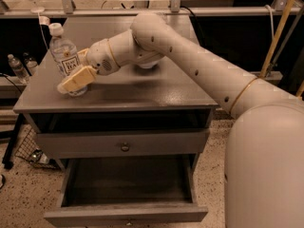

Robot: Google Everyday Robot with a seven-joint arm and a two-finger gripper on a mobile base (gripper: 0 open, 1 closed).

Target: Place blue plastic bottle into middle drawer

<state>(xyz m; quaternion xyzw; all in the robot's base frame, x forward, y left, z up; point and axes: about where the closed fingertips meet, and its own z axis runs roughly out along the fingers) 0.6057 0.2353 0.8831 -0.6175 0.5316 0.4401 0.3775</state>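
Note:
The blue plastic bottle (63,56), clear with a white cap and a "TEA" label, stands upright near the left edge of the grey cabinet top (142,91). My gripper (72,80) is at the bottle's lower part, reaching in from the right and partly covering its base. The middle drawer (128,212) is pulled open below, showing a dark, empty interior. The arm runs from the lower right across the cabinet top.
A closed drawer face with a small round knob (125,147) sits above the open drawer. A white bowl (145,65) is mostly hidden behind the arm. Other bottles (18,68) stand off to the left. A railing (142,4) runs behind the cabinet.

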